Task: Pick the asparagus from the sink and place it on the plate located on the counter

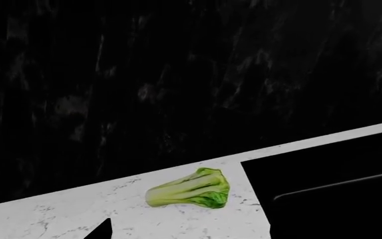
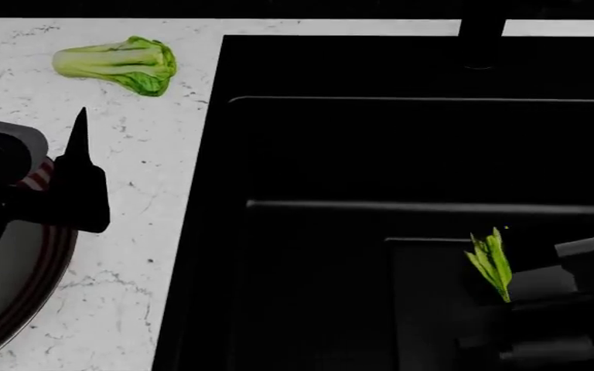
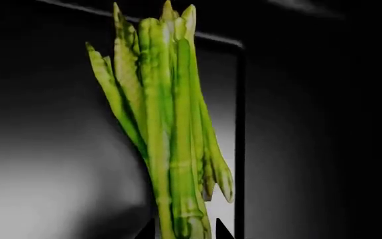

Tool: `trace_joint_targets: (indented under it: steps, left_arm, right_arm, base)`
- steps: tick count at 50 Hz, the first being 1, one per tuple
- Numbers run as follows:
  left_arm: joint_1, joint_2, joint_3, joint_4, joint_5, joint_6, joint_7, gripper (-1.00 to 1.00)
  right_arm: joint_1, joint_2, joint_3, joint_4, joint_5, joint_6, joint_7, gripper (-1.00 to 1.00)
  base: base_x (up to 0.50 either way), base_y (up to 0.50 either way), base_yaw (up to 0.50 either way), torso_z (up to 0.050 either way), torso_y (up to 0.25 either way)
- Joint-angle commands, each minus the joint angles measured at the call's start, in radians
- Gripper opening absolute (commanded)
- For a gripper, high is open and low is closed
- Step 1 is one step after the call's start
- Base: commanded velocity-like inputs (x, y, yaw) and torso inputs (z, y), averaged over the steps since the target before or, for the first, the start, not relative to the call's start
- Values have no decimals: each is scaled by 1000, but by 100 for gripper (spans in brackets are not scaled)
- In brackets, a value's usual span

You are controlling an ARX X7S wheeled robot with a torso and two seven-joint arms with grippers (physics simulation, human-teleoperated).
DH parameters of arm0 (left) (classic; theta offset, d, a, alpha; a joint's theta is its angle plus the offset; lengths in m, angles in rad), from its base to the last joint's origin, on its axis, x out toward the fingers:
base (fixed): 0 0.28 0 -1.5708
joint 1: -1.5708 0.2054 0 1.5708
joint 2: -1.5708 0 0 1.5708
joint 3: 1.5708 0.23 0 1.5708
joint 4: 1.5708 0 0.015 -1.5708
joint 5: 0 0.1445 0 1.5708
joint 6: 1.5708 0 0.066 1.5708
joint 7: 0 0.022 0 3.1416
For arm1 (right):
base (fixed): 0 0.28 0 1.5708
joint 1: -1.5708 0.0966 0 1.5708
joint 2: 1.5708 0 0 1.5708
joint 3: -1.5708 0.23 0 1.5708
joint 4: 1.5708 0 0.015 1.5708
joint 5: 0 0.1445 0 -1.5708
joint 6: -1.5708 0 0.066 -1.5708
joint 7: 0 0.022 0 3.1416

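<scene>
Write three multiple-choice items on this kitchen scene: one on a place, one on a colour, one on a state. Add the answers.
1. Where is the bok choy?
A. on the counter
B. in the sink
C. on the plate

2. What colour is the sink?
A. white
B. black
C. red

3. What is the state of the asparagus?
A. lying on the plate
B. held by the right gripper
C. lying beside the bok choy

Answers: 1 A, it lies on white stone left of the basin. 2 B, the basin is black. 3 B, fingertips flank its base in the right wrist view.
</scene>
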Motion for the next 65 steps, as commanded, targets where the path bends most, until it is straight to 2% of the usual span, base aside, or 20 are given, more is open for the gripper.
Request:
trace_joint_targets:
  steps: [1, 9, 15, 39, 42, 49, 54, 62, 65]
  left_arm:
    - [-6, -7, 8, 26, -4, -10, 5, 100]
    - [-15, -5, 10, 45, -10, -28, 5, 100]
    - [-21, -5, 15, 53, -12, -38, 0, 100]
    - [-37, -10, 30, 45, -27, -42, -8, 100]
    - [-39, -11, 32, 53, -27, -50, -10, 100]
    - [-34, -12, 30, 47, -32, -39, -13, 100]
    - [-34, -12, 26, 50, -35, -43, -14, 100]
    - [-53, -17, 34, 62, -36, -89, -18, 100]
    - [-33, -6, 4, 73, -56, -71, 2, 100]
  right_arm:
    - [-242, 122, 81, -706, 23, 298, 16, -100]
    - [-369, 174, 132, -1012, 45, 440, 16, -100]
    - [-421, 194, 169, -1143, 57, 486, 13, -100]
    - [-374, 236, 143, -1519, 182, 676, -93, -100]
    - [-369, 257, 147, -1538, 267, 678, -46, -100]
    - [-328, 326, 188, -1558, 656, 678, 219, -100]
    - [-294, 356, 194, -1573, 860, 676, 353, -100]
    - [-236, 360, 169, -1555, 978, 662, 432, -100]
    - [-219, 353, 166, -1548, 1004, 656, 438, -100]
  base:
    - [0, 0, 0, 0, 0]
    - [0, 0, 0, 0, 0]
    - [0, 0, 0, 0, 0]
    - [0, 0, 0, 0, 0]
    - [0, 0, 0, 0, 0]
    - [0, 0, 0, 0, 0]
    - [0, 0, 0, 0, 0]
    - [0, 0, 0, 0, 0]
    - [0, 0, 0, 0, 0]
